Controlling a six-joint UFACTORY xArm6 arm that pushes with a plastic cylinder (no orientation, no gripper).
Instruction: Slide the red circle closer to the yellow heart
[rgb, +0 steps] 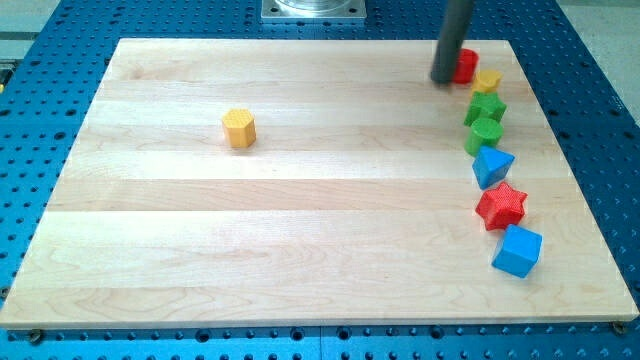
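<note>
The red circle (466, 65) stands near the board's top right, partly hidden behind my rod. It touches or nearly touches the yellow heart (488, 81), which lies just to its lower right. My tip (443, 80) rests on the board against the red circle's left side.
Below the yellow heart a column runs down the right side: a green star (486, 106), a green circle (485, 133), a blue triangle (491, 165), a red star (501, 206) and a blue cube (518, 250). A yellow hexagon (239, 128) sits left of centre. The wooden board (300, 250) lies on a blue perforated table.
</note>
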